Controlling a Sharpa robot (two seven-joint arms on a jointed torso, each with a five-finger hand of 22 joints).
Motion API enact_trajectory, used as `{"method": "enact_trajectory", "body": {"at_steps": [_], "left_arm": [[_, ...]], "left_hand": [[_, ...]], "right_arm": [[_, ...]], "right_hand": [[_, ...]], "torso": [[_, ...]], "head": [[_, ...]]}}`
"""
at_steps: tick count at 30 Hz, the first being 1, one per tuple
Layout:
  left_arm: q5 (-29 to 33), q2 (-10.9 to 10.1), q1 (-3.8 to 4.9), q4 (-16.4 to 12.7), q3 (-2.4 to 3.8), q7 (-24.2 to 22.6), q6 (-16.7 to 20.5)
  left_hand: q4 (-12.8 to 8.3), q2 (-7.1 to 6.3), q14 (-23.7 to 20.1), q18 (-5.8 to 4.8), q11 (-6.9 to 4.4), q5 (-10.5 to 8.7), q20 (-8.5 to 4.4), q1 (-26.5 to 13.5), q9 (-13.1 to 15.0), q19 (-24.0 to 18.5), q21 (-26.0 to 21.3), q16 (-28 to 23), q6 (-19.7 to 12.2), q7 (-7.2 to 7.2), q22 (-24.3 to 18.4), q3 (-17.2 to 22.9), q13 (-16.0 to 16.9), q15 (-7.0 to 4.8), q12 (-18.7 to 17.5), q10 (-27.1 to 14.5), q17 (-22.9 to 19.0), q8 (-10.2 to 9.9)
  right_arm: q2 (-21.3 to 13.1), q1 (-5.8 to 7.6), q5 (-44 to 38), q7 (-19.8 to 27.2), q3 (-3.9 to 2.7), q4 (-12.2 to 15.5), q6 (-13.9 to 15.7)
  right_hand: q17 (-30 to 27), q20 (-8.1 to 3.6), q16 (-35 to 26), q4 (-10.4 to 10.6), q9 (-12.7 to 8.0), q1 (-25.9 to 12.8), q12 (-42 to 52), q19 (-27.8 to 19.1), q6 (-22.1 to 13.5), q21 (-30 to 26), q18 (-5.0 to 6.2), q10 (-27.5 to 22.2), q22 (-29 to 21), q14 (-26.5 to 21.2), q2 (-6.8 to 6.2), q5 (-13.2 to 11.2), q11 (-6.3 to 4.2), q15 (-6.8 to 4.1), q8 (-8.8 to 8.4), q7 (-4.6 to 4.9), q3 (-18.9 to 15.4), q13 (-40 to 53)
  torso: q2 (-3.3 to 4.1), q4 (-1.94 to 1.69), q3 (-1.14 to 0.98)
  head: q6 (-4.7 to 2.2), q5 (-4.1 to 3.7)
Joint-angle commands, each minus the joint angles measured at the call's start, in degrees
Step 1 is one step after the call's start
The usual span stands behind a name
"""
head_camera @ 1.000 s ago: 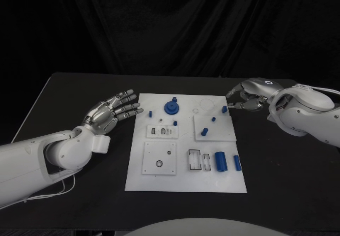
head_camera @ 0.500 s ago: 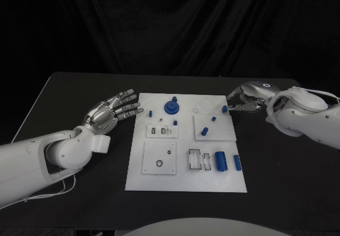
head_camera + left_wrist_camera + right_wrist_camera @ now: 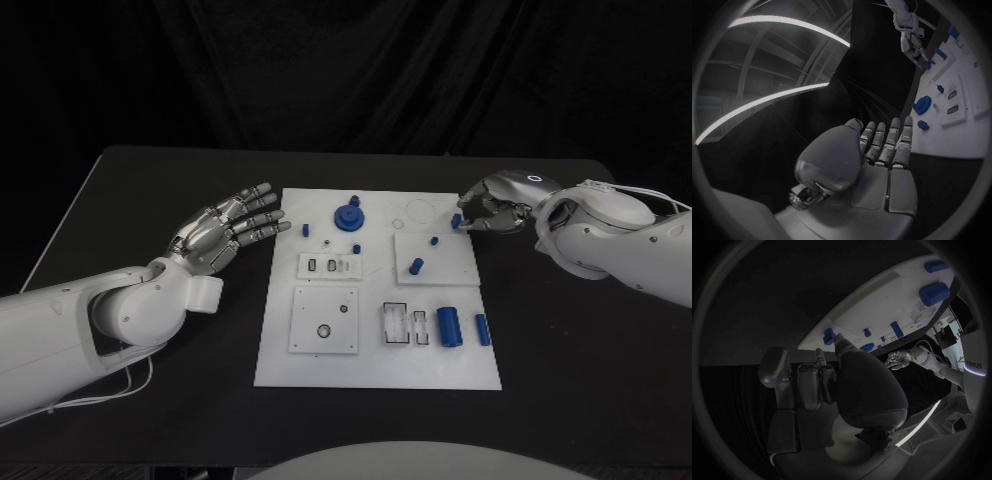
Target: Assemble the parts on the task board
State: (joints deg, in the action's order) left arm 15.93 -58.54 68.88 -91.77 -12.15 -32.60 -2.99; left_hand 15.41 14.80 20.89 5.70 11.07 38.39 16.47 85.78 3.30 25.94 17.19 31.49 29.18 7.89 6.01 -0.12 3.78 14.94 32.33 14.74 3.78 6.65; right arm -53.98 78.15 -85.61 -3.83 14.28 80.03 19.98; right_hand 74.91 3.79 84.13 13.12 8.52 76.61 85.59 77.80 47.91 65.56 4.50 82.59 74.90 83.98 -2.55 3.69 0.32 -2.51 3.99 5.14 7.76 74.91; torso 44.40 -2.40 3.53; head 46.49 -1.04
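While our right hand hovered at the far right edge of the task board, its fingertips sat right against a small blue peg standing near that edge. From the right wrist view a fingertip seemed to touch the peg, but we could not tell whether the fingers were actually pinching it or only resting beside it. The peg stood upright, its long axis rising from the board, and it lay just board-side of our right fingers, so this hand was by far the nearer one.

Further out, our left hand hung off the board's left edge, palm flat, fingers straight and a little apart, holding nothing. Between the two hands lay the other parts: a round blue knob at the far middle, a short blue pin on the raised square plate, and two blue cylinders lying lengthwise near the right edge on our side.

We could read no lettering on the board or parts.
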Motion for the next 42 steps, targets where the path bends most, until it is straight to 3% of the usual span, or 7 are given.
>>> {"method": "enact_trajectory", "body": {"at_steps": [1,19,38,42], "left_arm": [[0.2,0.0,-0.11,-0.1,0.05,-0.6,-1.0],[0.2,0.1,-0.25,0.2,0.05,-0.3,-1.4],[0.2,0.3,-0.36,0.4,0.05,0.2,-1.7],[0.2,0.3,-0.38,0.5,0.05,0.4,-1.8]], "left_hand": [[0.0,-0.52,0.0,-0.55,0.31,0.2,0.04,0.1,0.1,-0.2,0.2,0.4,-0.1,0.14,0.0,0.4,0.1,0.49,0.3,0.0,0.0,0.0],[0.0,-0.59,0.0,-0.6,0.45,0.19,0.04,0.1,0.0,-0.3,0.2,0.4,-0.2,0.15,0.0,0.8,0.0,0.54,0.3,0.0,0.0,0.0],[0.1,-0.67,-0.1,-0.65,0.52,0.15,0.03,0.0,0.0,-0.3,0.2,0.4,-0.4,0.19,0.0,1.1,0.0,0.58,0.3,-0.1,0.0,-0.1],[0.1,-0.67,-0.1,-0.65,0.52,0.15,0.03,0.0,0.0,-0.3,0.2,0.4,-0.4,0.19,0.0,1.1,0.0,0.58,0.3,-0.1,0.0,-0.1]], "right_arm": [[0.2,-0.22,-0.1,-0.4,-0.03,-0.3,-0.7],[1.6,-0.87,-0.1,-0.2,-0.04,-1.6,-1.4],[2.7,-1.03,-0.1,-0.3,-0.05,-2.6,-1.2],[2.9,-1.06,-0.1,-0.3,-0.05,-2.7,-0.9]], "right_hand": [[10.2,-0.04,-0.5,-0.3,-0.1,0.7,-0.4,-0.6,-0.4,-0.6,0.77,-0.6,7.4,2.8,-0.17,0.5,-0.01,-0.23,-0.15,0.03,0.1,6.5],[9.7,-0.05,-1.2,-1.1,0.4,2.5,-0.7,-0.7,1.4,-1.8,0.9,-0.9,7.2,2.5,-0.02,2.3,-0.1,-0.28,0.66,-0.07,0.3,6.2],[9.5,-0.17,-1.5,-1.3,2.8,3.4,-0.6,-0.6,5.8,-2.8,0.96,-0.8,7.2,2.5,0.72,5.2,-0.2,-0.39,2.53,-0.17,0.5,6.3],[9.6,-0.22,-1.5,-1.3,3.4,3.4,-0.6,-0.6,6.3,-3.0,0.96,-0.7,7.3,2.5,1.23,7.0,-0.26,-0.42,2.67,-0.21,0.8,6.4]], "torso": [[-0.01,0.05,0.02],[0.01,0.04,-0.02],[0.0,0.07,-0.03],[0.01,0.1,-0.05]], "head": [[-0.02,-0.03],[-0.04,-0.13],[0.43,-0.12],[0.42,-0.08]]}}
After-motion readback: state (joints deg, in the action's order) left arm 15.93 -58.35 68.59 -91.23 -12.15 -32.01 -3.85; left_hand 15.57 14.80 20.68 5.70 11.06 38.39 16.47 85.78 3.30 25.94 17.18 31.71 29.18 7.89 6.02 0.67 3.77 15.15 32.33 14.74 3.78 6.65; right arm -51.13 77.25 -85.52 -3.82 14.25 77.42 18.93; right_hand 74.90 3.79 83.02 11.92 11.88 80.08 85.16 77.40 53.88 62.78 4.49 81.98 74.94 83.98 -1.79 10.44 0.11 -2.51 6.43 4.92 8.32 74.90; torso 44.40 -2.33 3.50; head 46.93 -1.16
